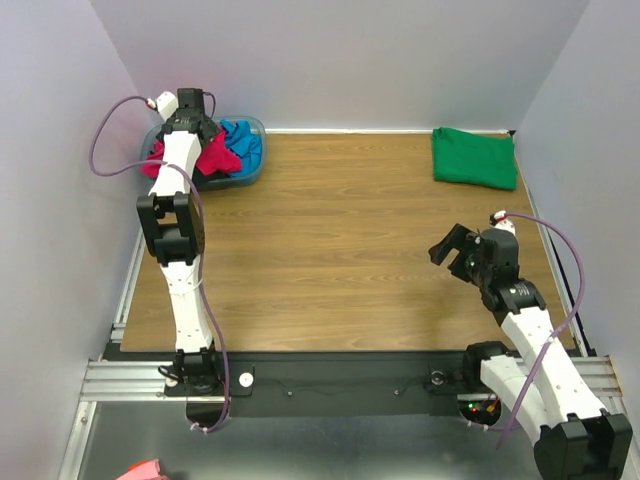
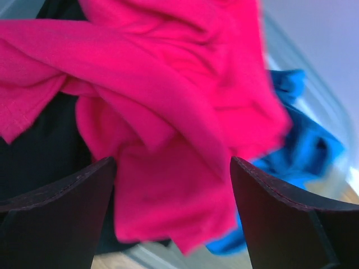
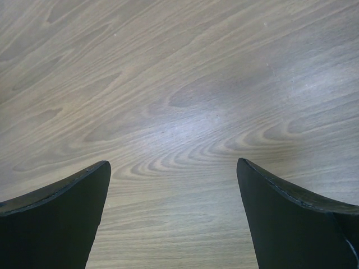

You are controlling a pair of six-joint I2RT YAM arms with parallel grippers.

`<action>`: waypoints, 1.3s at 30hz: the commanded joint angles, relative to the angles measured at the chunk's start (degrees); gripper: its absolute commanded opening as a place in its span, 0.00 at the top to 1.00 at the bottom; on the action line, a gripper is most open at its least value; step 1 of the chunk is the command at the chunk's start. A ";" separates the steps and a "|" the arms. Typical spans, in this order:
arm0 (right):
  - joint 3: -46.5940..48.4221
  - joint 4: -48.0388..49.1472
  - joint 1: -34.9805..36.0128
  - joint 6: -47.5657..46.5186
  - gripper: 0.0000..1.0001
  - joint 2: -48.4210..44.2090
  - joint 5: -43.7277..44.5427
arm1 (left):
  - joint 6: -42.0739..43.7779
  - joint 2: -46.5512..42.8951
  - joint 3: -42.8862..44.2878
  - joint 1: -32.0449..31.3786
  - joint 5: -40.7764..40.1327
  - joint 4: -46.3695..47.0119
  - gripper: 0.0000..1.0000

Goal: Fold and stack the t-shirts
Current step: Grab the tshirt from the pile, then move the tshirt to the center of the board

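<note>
Wood-grain table [image 1: 350, 250] is the biggest thing here, and its open middle looks like the spot for folding. The far-left corner has the bluish plastic tub [image 1: 258, 132] with three shirts heaped in it. The green t-shirt [image 1: 474, 157] lies folded flat at the far-right corner, well apart from everything else. My read is that the step right now is fishing the next shirt out of the tub.

The magenta t-shirt [image 2: 168, 112] sits on top of the heap, bunched and draped. The turquoise t-shirt [image 2: 303, 145] is beside it on the right and the black t-shirt [image 2: 45, 151] is underneath on the left. The left gripper [image 2: 171, 162] hangs right over the magenta cloth, jaws wide apart, nothing pinched.

My tip: come down on a thick ridge of magenta only, away from the blue edge, or two shirts could come up tangled. Lift high enough to clear the tub rim before swinging over.

The right gripper [image 3: 173, 163] hovers over bare wood on the right side, jaws also spread, holding nothing. That seems a decent place to catch a hem once the shirt lands.
</note>
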 commanded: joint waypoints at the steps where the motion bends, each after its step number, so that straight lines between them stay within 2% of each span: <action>1: -0.24 2.15 0.03 -0.93 0.00 1.00 -0.72 | 0.48 1.59 2.01 2.48 1.25 1.40 0.08; 2: -0.42 2.24 0.03 -0.93 0.00 1.17 -0.64 | 0.39 2.47 3.07 2.92 2.49 0.97 0.12; 3: -0.51 2.24 0.03 -0.85 0.00 1.61 -0.46 | -0.05 4.14 4.21 3.01 3.72 0.61 0.22; 6: -0.24 2.24 -0.06 -1.02 0.00 1.97 -0.99 | -0.23 5.12 5.72 3.01 5.92 1.40 0.36; 10: -0.33 2.24 0.03 -1.28 0.00 1.71 -1.07 | -0.31 3.81 5.98 3.01 8.30 1.67 1.00; 15: -0.59 2.24 0.03 -1.29 0.00 1.35 -1.95 | 1.18 -2.77 4.14 3.10 9.27 2.63 1.00; 27: -0.59 2.24 0.02 -1.20 0.00 1.26 -2.04 | 4.34 -15.09 5.71 3.01 12.34 2.11 1.00; 32: -0.51 2.24 -0.06 -1.20 0.00 1.26 -1.87 | 4.69 -20.01 6.95 2.05 19.63 2.72 1.00; 35: -0.51 2.24 0.03 -0.94 0.00 1.09 -1.87 | 8.98 -25.10 6.42 -2.16 21.38 3.33 1.00; 39: -0.42 2.15 0.03 -0.93 0.00 0.22 -1.78 | 14.52 -32.57 3.88 -14.01 22.97 5.70 0.99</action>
